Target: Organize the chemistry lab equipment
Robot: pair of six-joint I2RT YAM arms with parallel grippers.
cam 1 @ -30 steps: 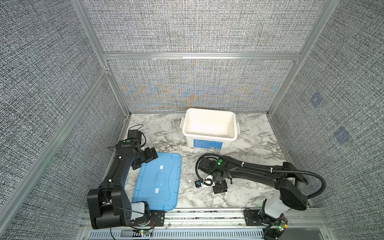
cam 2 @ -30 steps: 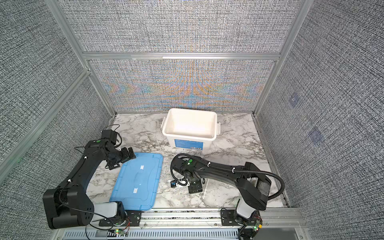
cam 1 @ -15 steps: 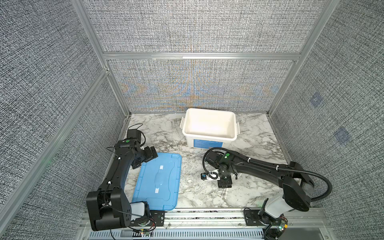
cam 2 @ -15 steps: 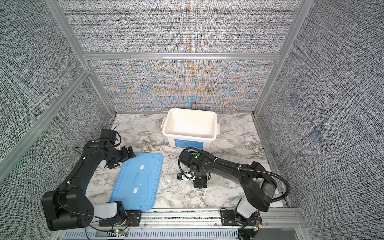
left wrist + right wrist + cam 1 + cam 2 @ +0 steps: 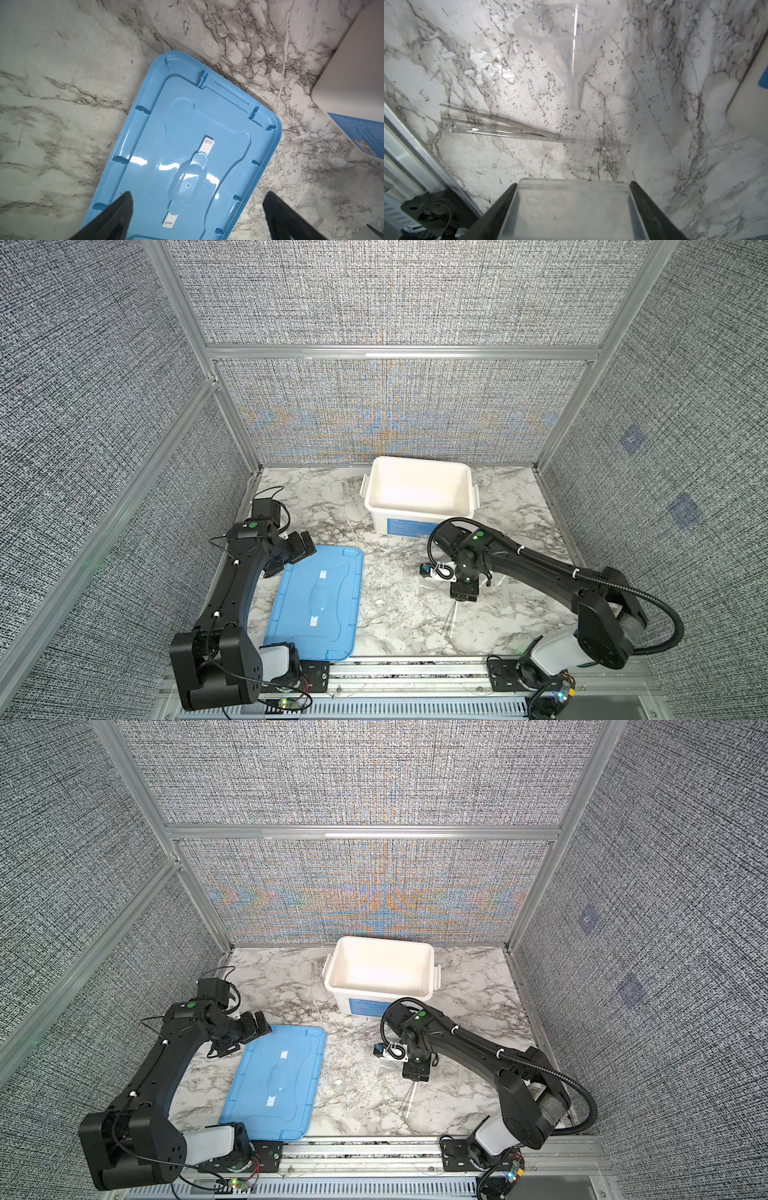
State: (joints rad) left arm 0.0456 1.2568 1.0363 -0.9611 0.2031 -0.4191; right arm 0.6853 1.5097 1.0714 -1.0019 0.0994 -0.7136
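Tabletop of grey-veined marble carries everything, seen in both top views. At its back, near the middle, stands an open white tub with a blue label on its near wall. A flat blue lid lies on the left half toward the front rail, apart from the tub. The left pincer hangs over the lid's far corner with its jaws spread wide and nothing between them; the left wrist view shows both black fingers above the lid. The right pincer points down at the tabletop right of centre, in front of the tub. In the right wrist view its jaws press against the two sides of a translucent block with round holes in its top, so the right pincer has hold of it. Beyond the block a clear funnel lies on its side on the marble, spout toward the pincer. Between spout and block lie thin clear rods, fanned out at one end and touching at the other; a top view shows them as faint lines near the front rail. A small clear piece sits just beside the lid.
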